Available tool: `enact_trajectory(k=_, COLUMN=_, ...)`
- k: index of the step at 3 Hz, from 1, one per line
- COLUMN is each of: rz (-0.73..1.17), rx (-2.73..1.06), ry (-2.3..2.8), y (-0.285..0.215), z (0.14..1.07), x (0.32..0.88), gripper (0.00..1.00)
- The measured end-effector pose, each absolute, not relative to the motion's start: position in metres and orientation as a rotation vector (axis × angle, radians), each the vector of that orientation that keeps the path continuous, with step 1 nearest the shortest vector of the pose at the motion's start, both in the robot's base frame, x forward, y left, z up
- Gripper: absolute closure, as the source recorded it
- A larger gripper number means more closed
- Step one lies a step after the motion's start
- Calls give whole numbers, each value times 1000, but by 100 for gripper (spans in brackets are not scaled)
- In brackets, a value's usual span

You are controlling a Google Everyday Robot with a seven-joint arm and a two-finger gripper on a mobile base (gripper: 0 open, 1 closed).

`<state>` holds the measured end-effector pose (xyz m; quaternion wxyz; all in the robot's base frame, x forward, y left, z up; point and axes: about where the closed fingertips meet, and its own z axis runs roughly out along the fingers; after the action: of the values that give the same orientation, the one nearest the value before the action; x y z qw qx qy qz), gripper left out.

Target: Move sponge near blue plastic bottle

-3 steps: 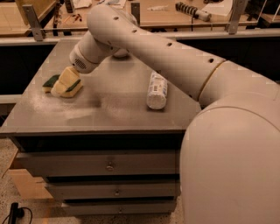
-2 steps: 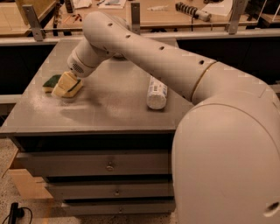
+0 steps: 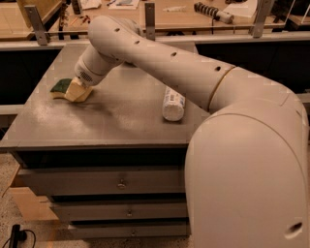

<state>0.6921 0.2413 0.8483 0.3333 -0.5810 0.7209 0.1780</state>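
Note:
The sponge (image 3: 62, 87) lies at the left side of the grey cabinet top (image 3: 111, 121), its dark green top showing at the left and its yellow foam below. My gripper (image 3: 77, 90) is down on the sponge's right end, under the arm's wrist. The blue plastic bottle (image 3: 173, 102) lies on its side near the middle right of the top, whitish with a speckled bluish label, partly hidden by my arm. It is well apart from the sponge.
My large white arm (image 3: 193, 72) crosses the top from the right and fills the lower right. The cabinet has drawers (image 3: 116, 181) at the front. A workbench (image 3: 160, 12) with tools stands behind, past a rail.
My arm has swung left and lower over the sponge. The sponge and bottle have stayed in place.

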Motion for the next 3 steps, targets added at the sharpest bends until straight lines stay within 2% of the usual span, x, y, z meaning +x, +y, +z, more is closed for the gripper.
enact_trajectory(k=1, rz=328, rx=-1453, ry=1889, y=206, z=871, x=703, gripper=86)
enact_trajectory(k=2, rz=192, rx=-1374, ry=1940, y=153, z=891, x=710, gripper=100)
enact_trajectory(k=3, rz=75, rx=-1285, ry=2026, y=91, z=900, x=711, gripper=100)
